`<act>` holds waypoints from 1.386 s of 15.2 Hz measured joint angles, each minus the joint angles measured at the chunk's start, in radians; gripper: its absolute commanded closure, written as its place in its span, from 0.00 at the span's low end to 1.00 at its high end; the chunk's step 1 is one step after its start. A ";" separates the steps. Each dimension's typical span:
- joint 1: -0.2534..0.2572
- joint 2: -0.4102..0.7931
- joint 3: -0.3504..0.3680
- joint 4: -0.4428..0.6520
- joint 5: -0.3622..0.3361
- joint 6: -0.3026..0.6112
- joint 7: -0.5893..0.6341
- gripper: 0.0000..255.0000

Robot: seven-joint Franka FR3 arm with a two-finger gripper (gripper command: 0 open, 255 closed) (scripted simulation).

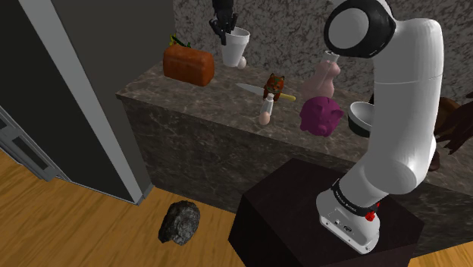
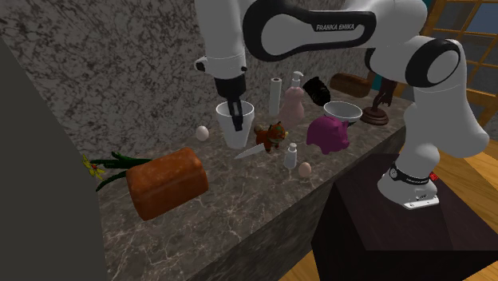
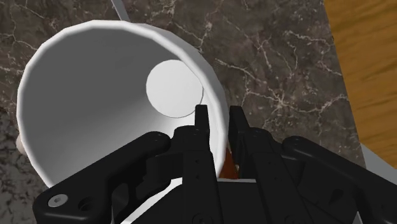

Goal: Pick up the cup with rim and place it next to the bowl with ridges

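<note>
A white cup [image 1: 236,48] [image 2: 237,129] with a flared rim is near the back wall of the dark marble counter [image 1: 205,102] [image 2: 263,215]. My black gripper [image 1: 224,34] [image 2: 236,118] [image 3: 218,114] comes down from above and is shut on the cup's rim, one finger inside the cup [image 3: 108,102] and one outside. I cannot tell whether the cup's base touches the counter. The ridged bowl [image 1: 362,120] [image 2: 343,112], pale grey, stands farther along the counter beside a pink piggy bank [image 1: 322,115] [image 2: 327,132], partly behind my arm in the shoulder view.
Between cup and bowl lie a knife [image 1: 250,89] [image 2: 249,152], a fox toy [image 1: 274,86] [image 2: 273,134], a small bottle [image 1: 265,112] [image 2: 291,154] and a pink dispenser [image 1: 324,76] [image 2: 294,102]. A brown loaf [image 1: 188,62] [image 2: 167,182] and an egg [image 2: 203,132] lie on the cup's other side. A rock [image 1: 180,221] lies on the floor.
</note>
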 measured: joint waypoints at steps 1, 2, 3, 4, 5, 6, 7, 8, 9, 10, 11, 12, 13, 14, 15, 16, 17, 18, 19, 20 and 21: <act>-0.015 -0.022 -0.003 -0.027 0.002 0.007 -0.015 1.00; -0.036 -0.071 -0.004 -0.102 0.007 0.035 -0.028 1.00; -0.052 -0.108 -0.007 -0.155 0.010 0.054 -0.042 1.00; -0.070 -0.152 -0.010 -0.224 0.015 0.081 -0.055 1.00; -0.090 -0.181 -0.016 -0.268 0.018 0.099 -0.077 1.00; -0.105 -0.215 -0.020 -0.315 0.021 0.115 -0.092 1.00; -0.117 -0.251 -0.023 -0.371 0.025 0.136 -0.103 1.00; -0.133 -0.275 -0.030 -0.408 0.027 0.153 -0.123 1.00; -0.147 -0.295 -0.037 -0.427 0.029 0.154 -0.143 1.00; -0.159 -0.318 -0.043 -0.460 0.031 0.167 -0.158 1.00; -0.171 -0.349 -0.049 -0.504 0.033 0.183 -0.175 1.00; -0.184 -0.370 -0.056 -0.533 0.035 0.192 -0.193 1.00; -0.199 -0.391 -0.066 -0.559 0.036 0.202 -0.216 1.00; -0.209 -0.412 -0.072 -0.586 0.037 0.210 -0.230 1.00; -0.222 -0.444 -0.080 -0.625 0.038 0.220 -0.250 1.00; -0.236 -0.458 -0.092 -0.641 0.038 0.226 -0.275 1.00; -0.249 -0.478 -0.101 -0.668 0.038 0.235 -0.297 1.00; -0.260 -0.496 -0.111 -0.688 0.037 0.240 -0.316 1.00; -0.270 -0.512 -0.119 -0.705 0.037 0.245 -0.335 1.00; -0.280 -0.522 -0.128 -0.715 0.036 0.247 -0.353 1.00; -0.292 -0.535 -0.139 -0.731 0.036 0.254 -0.375 1.00</act>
